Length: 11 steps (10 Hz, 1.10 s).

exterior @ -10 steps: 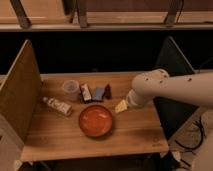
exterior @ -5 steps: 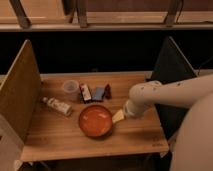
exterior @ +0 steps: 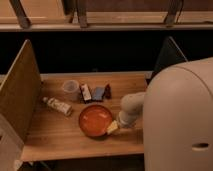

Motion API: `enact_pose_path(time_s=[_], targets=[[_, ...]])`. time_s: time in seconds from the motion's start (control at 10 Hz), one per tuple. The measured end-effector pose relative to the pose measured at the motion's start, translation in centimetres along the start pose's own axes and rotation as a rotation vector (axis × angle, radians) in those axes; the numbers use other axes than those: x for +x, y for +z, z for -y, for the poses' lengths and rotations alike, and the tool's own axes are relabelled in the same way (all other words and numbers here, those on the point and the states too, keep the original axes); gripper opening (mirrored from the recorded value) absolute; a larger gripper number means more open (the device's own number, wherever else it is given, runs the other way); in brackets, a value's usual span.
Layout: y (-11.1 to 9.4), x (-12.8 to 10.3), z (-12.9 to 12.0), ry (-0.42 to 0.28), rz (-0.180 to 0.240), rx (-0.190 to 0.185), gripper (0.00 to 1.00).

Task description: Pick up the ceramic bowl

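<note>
Ceramic bowl (exterior: 94, 120) sits upright on the wooden table (exterior: 55, 137), front centre. Gripper (exterior: 113, 127) is low at the bowl's right front rim, looks touching it; can't tell whether it's gripping. Arm (exterior: 131, 107) comes in from the right. Behind the bowl: plastic cup (exterior: 70, 89), small packets (exterior: 98, 93). Bottle (exterior: 57, 105) lies to the left.

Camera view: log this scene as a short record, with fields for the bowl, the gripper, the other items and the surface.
bowl: ceramic bowl, orange-red, upright on the table
gripper: gripper low at the bowl's near-right rim
other items: plastic cup and small packets behind the bowl; bottle lying to its left
surface: wooden table with upright side panels
</note>
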Motion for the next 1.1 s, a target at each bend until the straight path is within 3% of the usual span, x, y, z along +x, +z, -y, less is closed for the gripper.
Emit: enact_pose_path(time_s=[0.6,0.9,1.1], targets=[[-0.8,-3.5,-1.4,-0.062,0.035,0.06,0.8],[1.5,-3.4,-1.5,-0.041,0.003,0.055,0.79],[2.8,-4.1,-2.2,-0.035,0.001,0.045,0.64]])
